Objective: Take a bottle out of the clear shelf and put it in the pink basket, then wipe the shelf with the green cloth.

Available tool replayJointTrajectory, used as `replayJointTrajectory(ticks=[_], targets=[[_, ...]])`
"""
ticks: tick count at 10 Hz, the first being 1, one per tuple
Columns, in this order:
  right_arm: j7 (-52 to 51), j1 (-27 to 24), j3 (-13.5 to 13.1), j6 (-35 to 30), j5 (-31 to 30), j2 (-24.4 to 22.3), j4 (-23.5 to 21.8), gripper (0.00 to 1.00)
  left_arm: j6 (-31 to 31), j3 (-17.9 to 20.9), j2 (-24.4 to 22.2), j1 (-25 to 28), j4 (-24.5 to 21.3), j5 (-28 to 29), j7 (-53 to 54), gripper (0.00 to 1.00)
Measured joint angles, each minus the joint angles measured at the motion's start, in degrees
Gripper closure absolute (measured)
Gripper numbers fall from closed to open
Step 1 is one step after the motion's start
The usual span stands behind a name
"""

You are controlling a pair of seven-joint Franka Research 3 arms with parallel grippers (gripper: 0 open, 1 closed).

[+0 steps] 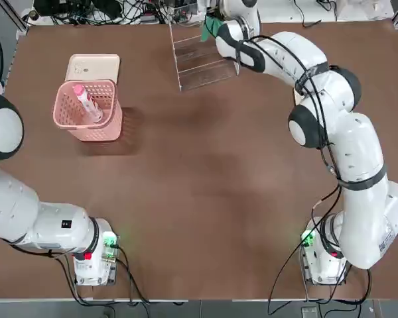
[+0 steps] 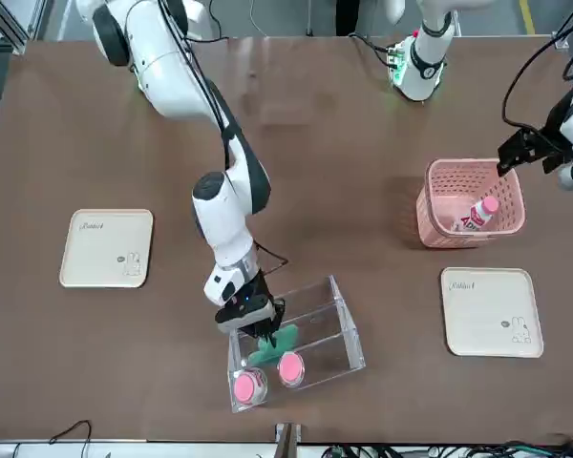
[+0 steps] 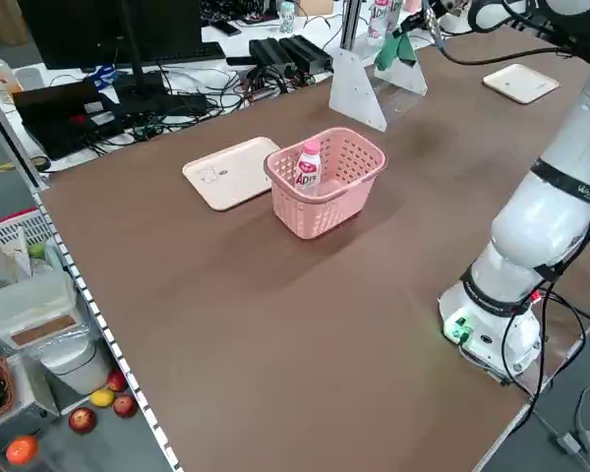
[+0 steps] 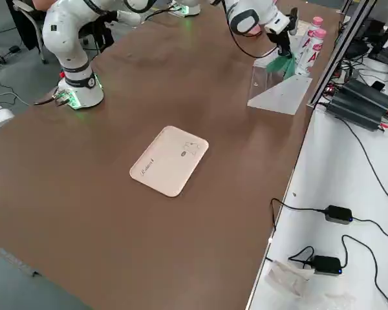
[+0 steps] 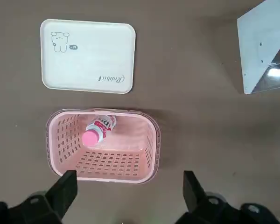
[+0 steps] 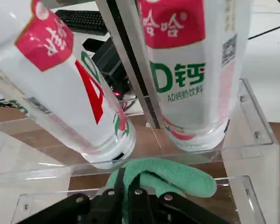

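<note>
Right gripper (image 2: 259,334) is clamped shut on the green cloth (image 2: 270,345) and pressed into the clear shelf (image 2: 310,324) at the far edge of the table, right of centre; the bottle (image 1: 87,103) already lies in the pink basket (image 1: 71,116) on the far left, with the left gripper (image 5: 126,198) spread open and empty above it. To wipe well I'd keep the cloth flat on the tier, sweep wall to wall, and stay clear of the two remaining bottles (image 6: 186,70) just behind the cloth, since a nudge could tip them. Readable print: "AD钙" and "AD钙奶饮料" on the shelf bottles, "Rabbit" on the cream tray (image 5: 87,56) beyond the basket.
</note>
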Motion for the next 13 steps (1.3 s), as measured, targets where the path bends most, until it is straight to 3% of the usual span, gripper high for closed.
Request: replayJointTrajectory(ticks=[6, 10, 13], targets=[[5.53, 1.89, 1.57, 2.57, 0.01, 1.83, 0.41, 0.95, 0.63, 0.01, 0.31, 0.33, -0.01, 0.00, 0.00, 0.00], [9.92, 2.41, 5.56, 7.10, 0.02, 3.12, 0.47, 0.95, 1.13, 0.01, 0.41, 0.38, -0.01, 0.00, 0.00, 0.00], [10.33, 2.54, 6.07, 7.67, 0.02, 3.78, 0.59, 0.95, 1.63, 0.01, 0.43, 0.40, -0.01, 0.00, 0.00, 0.00]])
